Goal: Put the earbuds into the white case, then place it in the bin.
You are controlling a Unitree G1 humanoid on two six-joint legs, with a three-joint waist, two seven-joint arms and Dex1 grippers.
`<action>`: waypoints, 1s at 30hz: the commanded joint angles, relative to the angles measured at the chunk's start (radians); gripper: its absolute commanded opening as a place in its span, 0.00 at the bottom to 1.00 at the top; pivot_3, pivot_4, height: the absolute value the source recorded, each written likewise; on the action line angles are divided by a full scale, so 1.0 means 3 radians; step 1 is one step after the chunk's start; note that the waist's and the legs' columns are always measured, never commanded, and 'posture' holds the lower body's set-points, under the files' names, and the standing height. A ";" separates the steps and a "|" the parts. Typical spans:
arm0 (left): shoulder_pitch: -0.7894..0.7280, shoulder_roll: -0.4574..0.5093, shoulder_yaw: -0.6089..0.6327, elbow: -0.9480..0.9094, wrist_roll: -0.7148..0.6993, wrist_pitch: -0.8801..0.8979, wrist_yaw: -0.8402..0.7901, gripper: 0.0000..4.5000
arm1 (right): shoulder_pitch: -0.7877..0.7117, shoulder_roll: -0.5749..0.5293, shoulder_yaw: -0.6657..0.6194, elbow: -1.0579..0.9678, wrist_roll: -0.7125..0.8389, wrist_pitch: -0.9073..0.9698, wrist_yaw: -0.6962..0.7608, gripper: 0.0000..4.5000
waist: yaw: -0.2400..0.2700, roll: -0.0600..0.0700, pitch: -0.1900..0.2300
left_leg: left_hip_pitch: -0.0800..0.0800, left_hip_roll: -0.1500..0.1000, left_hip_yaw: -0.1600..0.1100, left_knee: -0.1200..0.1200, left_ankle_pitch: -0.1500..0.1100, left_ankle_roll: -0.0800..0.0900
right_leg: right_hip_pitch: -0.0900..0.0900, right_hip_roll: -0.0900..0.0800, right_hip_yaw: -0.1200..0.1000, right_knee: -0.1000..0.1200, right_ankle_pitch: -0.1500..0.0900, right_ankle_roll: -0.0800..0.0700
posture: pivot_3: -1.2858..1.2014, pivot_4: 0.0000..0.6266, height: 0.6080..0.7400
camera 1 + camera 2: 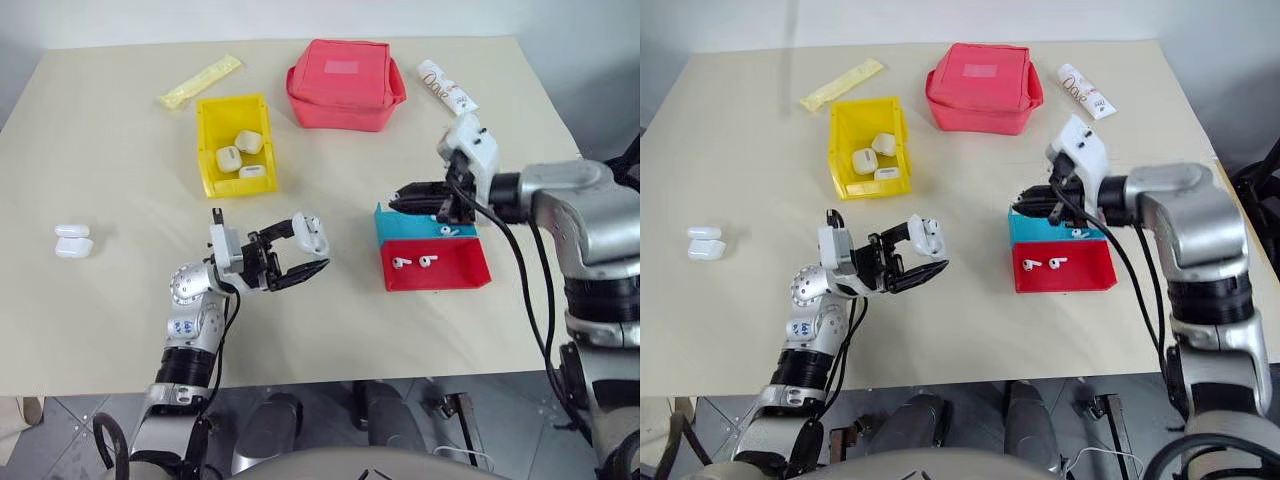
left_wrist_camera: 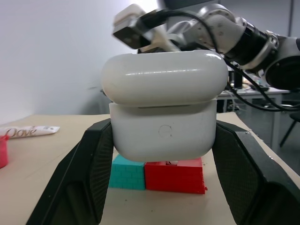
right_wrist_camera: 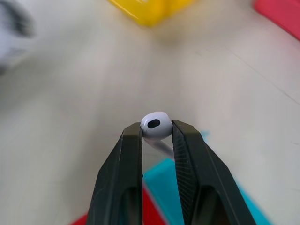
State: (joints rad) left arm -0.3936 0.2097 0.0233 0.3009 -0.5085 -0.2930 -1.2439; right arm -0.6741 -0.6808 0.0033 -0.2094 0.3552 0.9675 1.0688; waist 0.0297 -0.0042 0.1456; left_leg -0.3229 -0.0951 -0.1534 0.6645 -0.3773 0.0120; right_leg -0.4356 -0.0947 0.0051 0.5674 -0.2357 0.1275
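The yellow bin [image 1: 208, 150] is taken as the landmark on the beige bench [image 1: 100, 300].

Three white cases [image 1: 238, 155] are seen inside the yellow bin. A red zip pouch [image 1: 345, 85] is located beside the bin, on its right. A yellow sachet [image 1: 200, 82] lies just beyond the bin's far left corner. A white tube [image 1: 447, 88] lies past the pouch, well apart from the bin. Another white case [image 1: 73, 241], with its lid open, rests well to the left of the bin, nearer the bench's front edge.

The left gripper [image 1: 312, 250] is held in front of the bin, above the bench. Its fingers [image 2: 93, 164] are clamped on the white case [image 2: 161, 110], which is gripped by its lower body. The lid is seen open.

A blue tray [image 1: 425, 228] and a red tray [image 1: 436, 265] are set touching each other to the right of the bin and nearer the front edge. One earbud [image 1: 446, 230] lies in the blue tray and two earbuds [image 1: 414, 262] lie in the red tray.

The right gripper [image 3: 157, 133] is held over the blue tray. Its fingers [image 3: 133, 154] are nearly closed on one earbud [image 3: 155, 124], which is pinched at its rounded head, with the stem pointing down between them.
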 commanded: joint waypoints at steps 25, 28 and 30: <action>-0.0798 -0.0307 0.0029 0.0549 -0.0108 0.0143 -0.0657 0.62 | 0.1012 0.1118 -0.1028 -0.1505 0.3169 0.0737 -0.2482 0.12 | -0.0010 -0.0001 -0.0001 | 0.0005 0.0000 -0.0004 -0.0002 0.0001 0.0002 | 0.0006 0.0000 0.0000 0.0000 0.0000 0.0000 | 0.52 0.24 1.00; -0.0798 -0.0300 0.0033 0.0520 -0.0114 0.0177 -0.0664 0.62 | 0.1107 0.1040 -0.0934 -0.1492 0.3193 0.0618 -0.2495 0.12 | -0.0009 -0.0001 -0.0001 | 0.0006 0.0001 -0.0004 -0.0002 0.0001 0.0002 | 0.0006 0.0001 0.0000 0.0000 0.0000 0.0000 | 0.52 0.24 1.00; -0.0797 -0.0299 0.0031 0.0504 -0.0111 0.0194 -0.0666 0.62 | 0.1142 0.0991 -0.0873 -0.1477 0.3199 0.0537 -0.2499 0.12 | -0.0009 -0.0001 -0.0001 | 0.0006 0.0001 -0.0004 -0.0002 0.0001 0.0002 | 0.0007 0.0001 0.0000 -0.0001 0.0000 0.0000 | 0.52 0.24 1.00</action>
State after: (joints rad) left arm -0.6152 0.1212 0.0219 0.4901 -0.5149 -0.2383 -1.4434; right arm -0.3380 -0.3645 -0.2698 -0.6266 1.2934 1.1563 0.3212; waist 0.0272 -0.0045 0.1454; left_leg -0.3213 -0.0949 -0.1545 0.6639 -0.3770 0.0126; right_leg -0.4336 -0.0944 0.0051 0.5671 -0.2358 0.1273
